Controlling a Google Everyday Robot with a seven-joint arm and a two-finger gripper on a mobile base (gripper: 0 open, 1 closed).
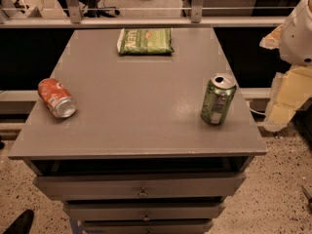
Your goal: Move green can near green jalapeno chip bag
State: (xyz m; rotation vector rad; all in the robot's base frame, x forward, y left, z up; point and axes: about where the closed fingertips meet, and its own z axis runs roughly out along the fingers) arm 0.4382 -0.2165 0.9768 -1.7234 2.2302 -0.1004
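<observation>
Nearest my view I record a stack of grey drawers point(142, 193) with small round knobs, set beneath a flat grey tabletop point(141, 130). Speckled flooring point(282, 199) shows to either side of them.

Item one: the green can point(218, 99), a small aluminium drink can with a silver top and a pale label patch, stands upright on the right side of the tabletop, close to the front right corner.

Item two: the green jalapeno chip bag point(146, 41), a flat rectangular green snack bag with pale lettering and a white left edge, lies flat at the far edge of the tabletop, about centre. It is well apart from the green can, with bare grey surface between them.

Item three: an orange-red can point(57, 98), aluminium with a silver end, lies on its side at the left of the tabletop, silver end turned toward the front. It is well apart from both other items.

Item four: the gripper point(285, 101), pale cream in colour, hangs at the right edge of my view, beyond the tabletop's right side and off its surface, below a rounded white arm housing point(300, 33). It is near the green can but not touching it. Whether the claw is spread or pressed together I cannot tell.

Item five: a grey metal rail point(146, 21) runs across behind the tabletop's far edge.
</observation>
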